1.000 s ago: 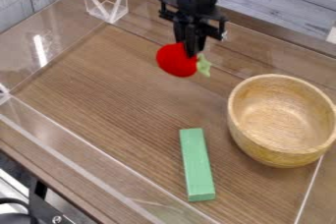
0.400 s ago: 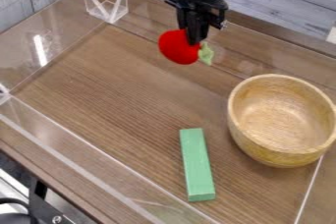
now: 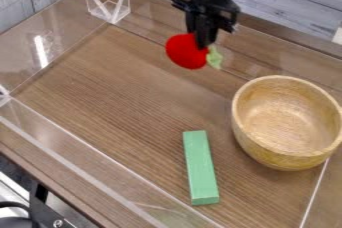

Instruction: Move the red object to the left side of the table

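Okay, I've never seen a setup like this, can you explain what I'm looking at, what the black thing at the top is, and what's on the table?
This is one picture, taken by a camera that looks down at a slant onto a wooden table with low clear walls around it. The black thing coming down from the top is a robot arm ending in a gripper, whose two jaws are shut on a small red toy fruit with a green leafy tip. The fruit appears to be lifted a little off the wood. On the table itself lie a green block near the front and a wooden bowl on the right, which looks empty. Neither touches the arm.
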